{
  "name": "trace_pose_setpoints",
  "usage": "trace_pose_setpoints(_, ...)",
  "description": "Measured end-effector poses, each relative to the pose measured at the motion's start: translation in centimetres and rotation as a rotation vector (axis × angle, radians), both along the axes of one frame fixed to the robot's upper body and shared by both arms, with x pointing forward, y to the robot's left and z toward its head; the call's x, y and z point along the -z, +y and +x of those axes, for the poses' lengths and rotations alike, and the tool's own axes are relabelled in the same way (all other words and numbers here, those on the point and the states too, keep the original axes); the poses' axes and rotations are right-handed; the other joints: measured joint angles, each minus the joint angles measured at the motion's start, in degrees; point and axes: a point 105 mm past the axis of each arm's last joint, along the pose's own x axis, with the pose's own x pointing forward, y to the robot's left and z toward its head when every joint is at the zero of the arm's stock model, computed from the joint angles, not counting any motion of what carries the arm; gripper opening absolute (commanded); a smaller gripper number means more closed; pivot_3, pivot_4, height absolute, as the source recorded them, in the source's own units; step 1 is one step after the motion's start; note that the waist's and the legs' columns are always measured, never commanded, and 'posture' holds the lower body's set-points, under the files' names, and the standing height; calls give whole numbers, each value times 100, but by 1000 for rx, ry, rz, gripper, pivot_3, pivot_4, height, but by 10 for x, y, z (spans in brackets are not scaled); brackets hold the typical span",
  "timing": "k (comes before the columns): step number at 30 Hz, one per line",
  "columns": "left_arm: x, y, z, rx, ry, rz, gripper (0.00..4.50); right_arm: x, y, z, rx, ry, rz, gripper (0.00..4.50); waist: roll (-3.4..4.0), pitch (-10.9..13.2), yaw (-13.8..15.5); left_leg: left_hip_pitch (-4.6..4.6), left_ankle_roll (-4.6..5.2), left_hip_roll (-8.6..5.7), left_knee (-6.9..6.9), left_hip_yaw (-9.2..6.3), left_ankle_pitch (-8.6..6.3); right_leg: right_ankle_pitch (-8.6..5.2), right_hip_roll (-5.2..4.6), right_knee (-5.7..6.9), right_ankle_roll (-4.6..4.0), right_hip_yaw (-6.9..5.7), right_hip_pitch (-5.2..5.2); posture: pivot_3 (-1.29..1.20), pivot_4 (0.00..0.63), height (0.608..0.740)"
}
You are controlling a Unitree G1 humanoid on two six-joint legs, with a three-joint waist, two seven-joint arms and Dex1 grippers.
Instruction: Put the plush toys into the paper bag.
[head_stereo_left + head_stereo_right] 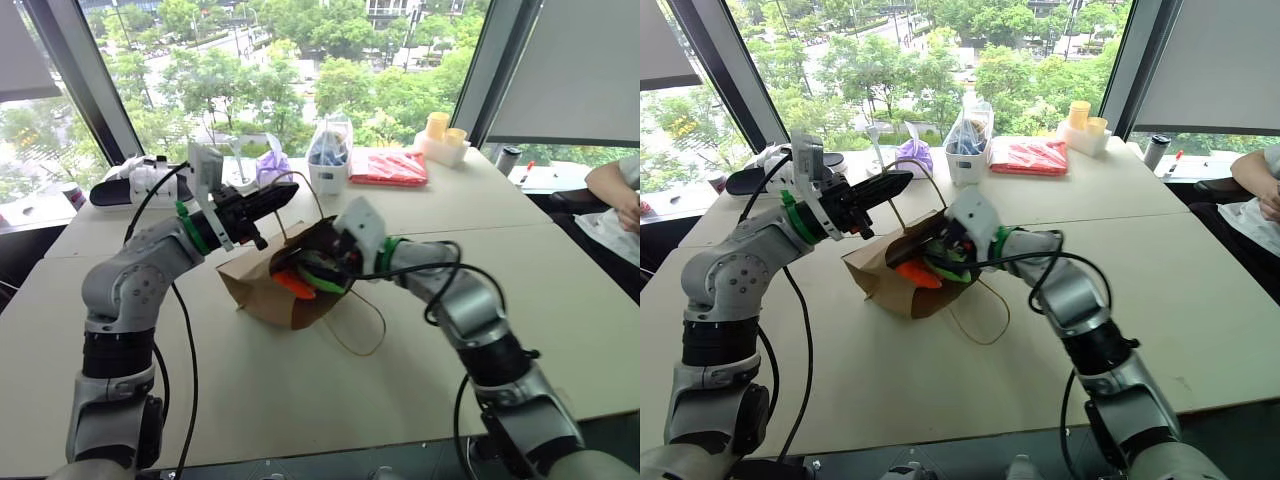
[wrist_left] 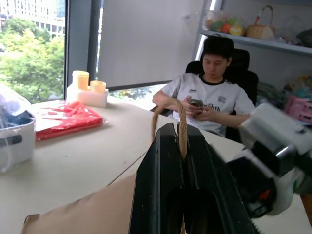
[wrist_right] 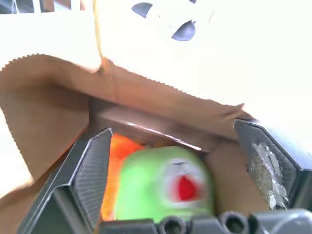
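Pale table (image 1: 300, 400) by tall windows (image 1: 280, 60); person (image 2: 209, 97) seated beyond

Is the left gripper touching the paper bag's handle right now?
Touching. The left wrist view shows the left gripper shut on the handle, the cord pinched between its two fingers above the paper bag.

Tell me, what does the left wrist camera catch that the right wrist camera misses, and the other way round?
The left wrist view takes in the left gripper, shut on the paper bag's cord handle, with a seated person, a red packet and yellow cups beyond. The right wrist view looks into the bag's mouth: the right gripper stands open around the green plush toy, with the orange plush toy beside it, both inside. Both views share the brown paper bag.
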Motion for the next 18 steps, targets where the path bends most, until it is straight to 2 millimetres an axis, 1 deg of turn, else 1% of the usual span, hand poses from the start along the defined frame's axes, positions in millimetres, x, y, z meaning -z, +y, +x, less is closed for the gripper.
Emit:
trace_pose_setpoints(2, -1, 2, 1, -5, 0, -8, 0, -2, -27, -4, 63, 32, 16, 4416, 0, 0, -2, 4, 33, 1, -1, 1, -19, 0, 1, -1, 0, 0, 4, 0, 150, 740)
trace_pose_setpoints(4, 0, 4, 3, -11, 9, -17, 0, 7, -48, -7, 120, 98, 38, 4416, -1, -1, -4, 5, 34, 1, -1, 3, -19, 0, 1, -1, 0, 0, 5, 0, 150, 740)
trace_pose_setpoints(6, 0, 5, 5, -11, 13, -22, 0, 23, -59, -10, 160, 182, 61, 4416, -1, -1, -25, 7, 35, 3, -1, 6, -20, 0, 1, -1, 0, 2, 4, 0, 150, 740)
trace_pose_setpoints(8, -5, 4, 6, -5, -1, -29, 0, 52, -67, -15, 203, 303, 79, 4416, -1, -1, -22, 7, 35, 3, -1, 7, -19, 0, 1, 0, 0, 2, 4, 0, 150, 740)
trace_pose_setpoints(10, -8, 4, 6, 0, -10, -31, 0, 75, -67, -23, 216, 387, 85, 4416, -1, -1, -17, 7, 35, 3, 0, 8, -19, 0, 0, 0, 0, 3, 5, 0, 150, 740)
trace_pose_setpoints(12, -7, 5, 8, 0, -4, -34, 0, 90, -66, -28, 222, 438, 76, 4416, -1, -1, -18, 7, 35, 2, 3, 10, -19, 0, -1, 0, 0, 4, 5, 0, 150, 740)
trace_pose_setpoints(13, -7, 5, 8, -1, -3, -34, 0, 94, -65, -29, 224, 448, 76, 4416, -1, -1, -17, 7, 35, 2, 4, 9, -19, 0, 0, 0, 0, 4, 5, 0, 150, 740)
trace_pose_setpoints(15, -7, 5, 8, 0, -5, -33, 0, 96, -58, -29, 217, 465, 131, 4416, -1, -1, -20, 8, 35, 4, 4, 7, -19, 0, 2, 0, 0, 3, 7, 0, 150, 740)
trace_pose_setpoints(16, -7, 4, 8, 3, -6, -32, 0, 98, -50, -30, 207, 489, 193, 4416, -1, -1, -22, 9, 34, 4, 3, 6, -19, 0, 2, 2, 0, 3, 6, 0, 150, 740)
trace_pose_setpoints(18, -8, 4, 7, 7, -9, -30, 0, 102, -44, -32, 198, 519, 219, 4416, -1, -1, -16, 9, 34, 3, 4, 6, -19, 0, 0, 3, 0, 4, 6, 0, 150, 740)
